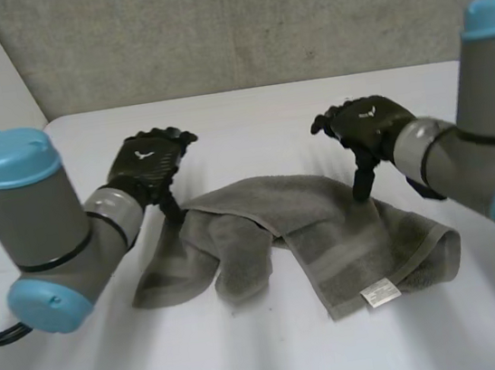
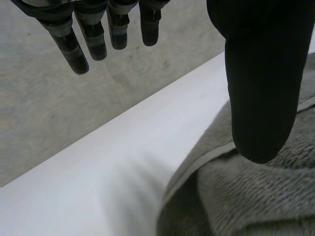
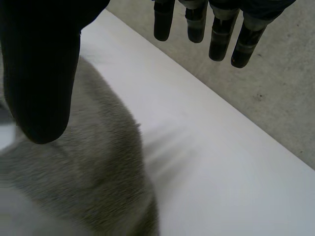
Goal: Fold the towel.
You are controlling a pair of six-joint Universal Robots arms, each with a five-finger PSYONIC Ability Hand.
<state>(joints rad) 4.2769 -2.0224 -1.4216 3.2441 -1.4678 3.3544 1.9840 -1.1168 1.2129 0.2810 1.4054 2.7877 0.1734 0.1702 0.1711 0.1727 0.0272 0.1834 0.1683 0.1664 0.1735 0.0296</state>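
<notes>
1. Left hand [image 1: 147, 164], at ten o'clock of the towel [image 1: 326, 229]: fingers [image 2: 78, 51] straight and set well apart from the thumb [image 2: 258, 98], with nothing held. The thumb points down at the towel's far hem. Contact cannot be told.
2. Towel, grey, lying at the middle of the white table [image 1: 271, 364]. Its nine o'clock part is bunched into loose overlapping folds, and its three o'clock part lies flatter. A white label [image 1: 380, 292] sits at its five o'clock corner.
3. Right hand [image 1: 369, 121], at one o'clock of the towel: fingers [image 3: 221, 39] straight and held away from the thumb [image 3: 42, 73], gripping nothing. The thumb points down over the cloth just inside its far edge.
4. Left arm [image 1: 29, 223] and right arm [image 1: 494, 116], grey with light-blue caps, enter at nine o'clock and three o'clock of the table.
</notes>
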